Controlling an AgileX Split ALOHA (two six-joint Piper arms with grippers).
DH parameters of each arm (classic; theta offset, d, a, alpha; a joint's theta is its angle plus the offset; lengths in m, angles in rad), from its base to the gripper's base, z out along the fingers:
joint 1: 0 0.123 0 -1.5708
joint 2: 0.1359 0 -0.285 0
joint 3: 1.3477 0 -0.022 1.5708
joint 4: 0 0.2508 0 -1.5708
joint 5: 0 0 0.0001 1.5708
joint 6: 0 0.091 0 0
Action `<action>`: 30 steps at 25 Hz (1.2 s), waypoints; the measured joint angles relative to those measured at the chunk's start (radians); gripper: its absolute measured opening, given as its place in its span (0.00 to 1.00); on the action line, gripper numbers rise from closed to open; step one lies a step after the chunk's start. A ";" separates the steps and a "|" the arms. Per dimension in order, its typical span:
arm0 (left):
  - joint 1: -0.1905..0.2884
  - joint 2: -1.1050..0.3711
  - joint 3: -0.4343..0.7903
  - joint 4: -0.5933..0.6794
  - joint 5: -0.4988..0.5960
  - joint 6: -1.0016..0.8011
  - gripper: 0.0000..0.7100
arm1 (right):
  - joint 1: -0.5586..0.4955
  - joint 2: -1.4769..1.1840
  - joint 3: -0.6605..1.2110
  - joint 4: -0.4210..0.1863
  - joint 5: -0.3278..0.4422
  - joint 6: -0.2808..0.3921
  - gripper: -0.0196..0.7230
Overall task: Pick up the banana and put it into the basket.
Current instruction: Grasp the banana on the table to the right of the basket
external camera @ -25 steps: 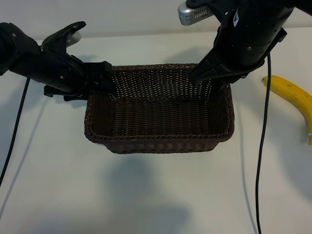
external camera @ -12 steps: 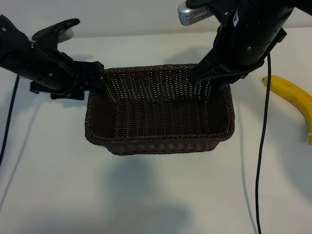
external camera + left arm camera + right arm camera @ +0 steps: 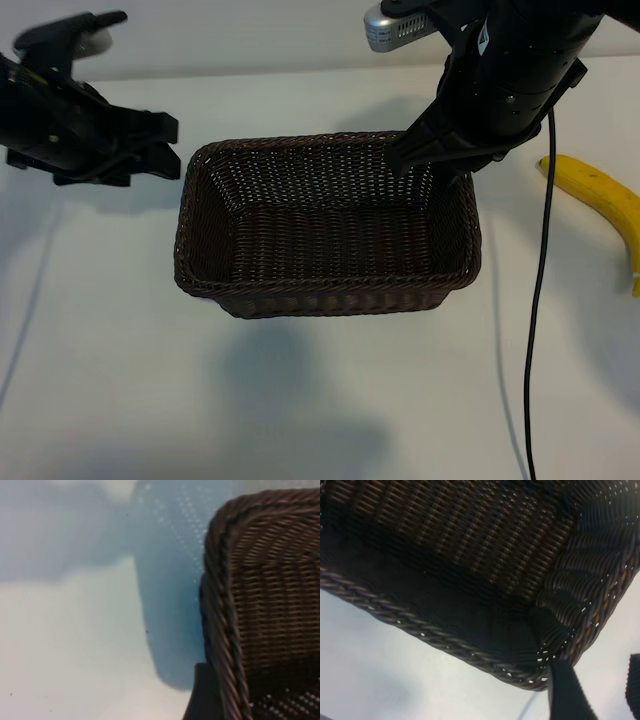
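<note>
The banana [image 3: 605,205], yellow and curved, lies on the white table at the far right, clear of both grippers. The dark wicker basket [image 3: 330,298] sits in the middle with nothing in it. My left gripper [image 3: 165,147] hovers open just left of the basket's far left corner [image 3: 260,580], and one finger [image 3: 202,695] shows beside the rim. My right gripper [image 3: 430,165] hangs over the basket's far right corner [image 3: 470,530]. It is open [image 3: 600,680], one fingertip [image 3: 565,690] at the rim, with bare table showing between the fingers.
A black cable [image 3: 540,300] hangs from the right arm and runs down across the table between the basket and the banana. White table [image 3: 300,400] lies in front of the basket.
The left arm has drawn back to the left, off the basket's left rim. The right arm, the basket and the banana have not moved.
</note>
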 joint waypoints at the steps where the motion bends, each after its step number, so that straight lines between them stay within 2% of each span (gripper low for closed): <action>1: 0.000 -0.016 0.000 0.003 0.010 0.004 0.82 | 0.000 0.000 0.000 0.000 0.000 0.000 0.45; 9: 0.000 -0.106 0.045 0.016 0.059 0.044 0.82 | 0.000 0.000 0.000 -0.004 0.000 -0.003 0.45; 13: 0.000 -0.117 0.089 -0.040 0.057 0.097 0.82 | 0.000 0.000 0.000 -0.003 0.000 -0.003 0.45; 21: 0.000 -0.121 0.090 -0.148 0.055 0.189 0.82 | 0.000 0.000 0.000 -0.005 0.000 0.000 0.45; 22: 0.000 -0.121 0.090 -0.152 0.055 0.192 0.82 | 0.000 0.000 0.000 -0.014 0.000 -0.003 0.45; 26: 0.000 -0.121 0.090 -0.152 0.055 0.195 0.82 | 0.000 0.000 0.000 -0.135 0.002 0.000 0.48; 28: 0.000 -0.121 0.090 -0.153 0.055 0.196 0.82 | 0.000 0.000 0.000 -0.180 0.002 0.000 0.55; 30: 0.000 -0.121 0.090 -0.153 0.055 0.196 0.82 | 0.000 0.000 0.000 -0.208 0.002 0.000 0.69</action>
